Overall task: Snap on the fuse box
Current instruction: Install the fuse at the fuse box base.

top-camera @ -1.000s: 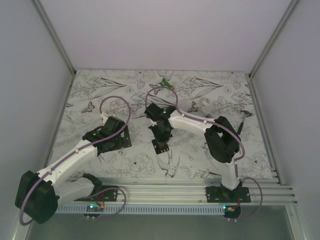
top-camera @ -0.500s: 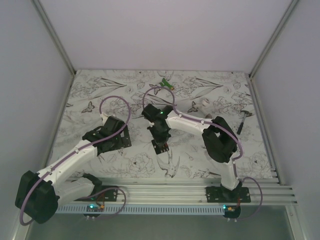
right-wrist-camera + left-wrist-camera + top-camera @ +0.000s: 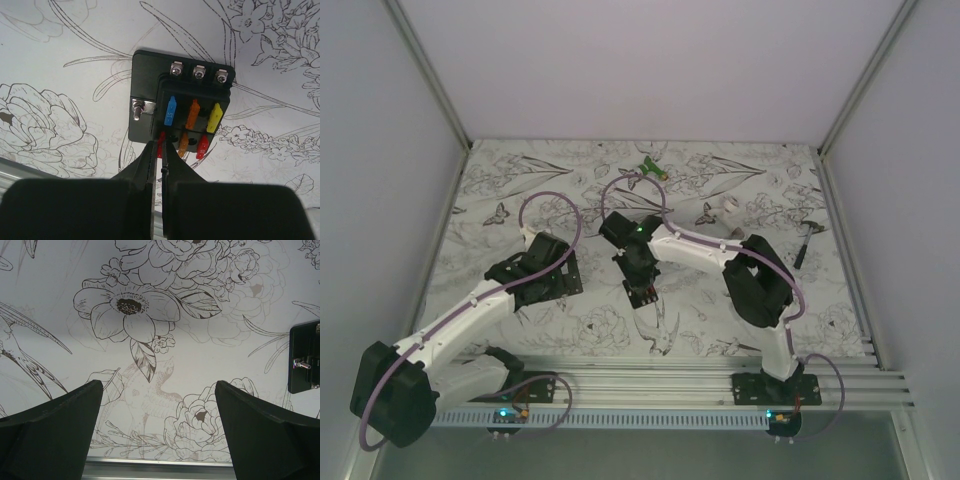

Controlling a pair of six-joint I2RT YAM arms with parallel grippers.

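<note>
My right gripper (image 3: 161,151) is pinched tight on the red fuse (image 3: 161,141), at the near-left slot of the fuse box (image 3: 145,75), which lies flat on the floral table (image 3: 60,50). Here's the trick: I press straight down, square to the slot, because any tilt could bend the blades. My left gripper (image 3: 157,387) hangs spread wide and empty, beside the box.

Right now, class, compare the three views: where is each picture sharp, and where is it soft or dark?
Right wrist: fuse box crisp, its fuse colours clear; right tool dark and soft near the lens. Left wrist: floral print sharp, left tool a featureless dark silhouette. Top external: even light, no glare, but coarse small detail.
</note>
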